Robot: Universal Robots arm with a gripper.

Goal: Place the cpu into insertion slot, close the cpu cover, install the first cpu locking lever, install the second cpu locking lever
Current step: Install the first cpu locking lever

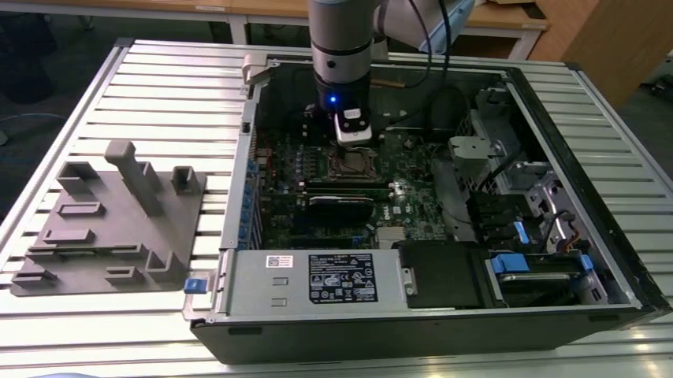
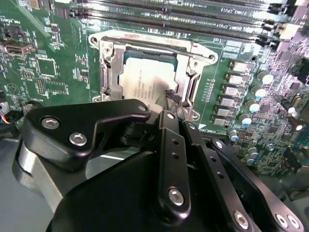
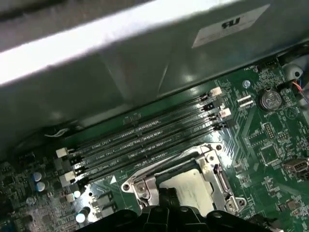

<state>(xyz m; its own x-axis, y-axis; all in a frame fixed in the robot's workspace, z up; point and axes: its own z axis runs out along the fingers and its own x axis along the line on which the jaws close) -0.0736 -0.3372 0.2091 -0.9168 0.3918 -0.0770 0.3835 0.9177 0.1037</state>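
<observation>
With the dull silver-grey square cpu (image 2: 146,79) seated just beyond its tip, the black gripper (image 2: 173,99), fingers pinched narrow, should press the thin silvery windowed cpu cover (image 2: 110,63) evenly.

Even overhead light; glare on the case wall (image 3: 96,34); wrist views slightly soft.

A white slatted table (image 1: 158,87) fills most of the exterior view, and bright light reflects on its front edge. Behind the table there is wooden furniture (image 1: 604,39) with pale legs. The floor (image 1: 63,31) beyond the table's far corner is dark.
</observation>
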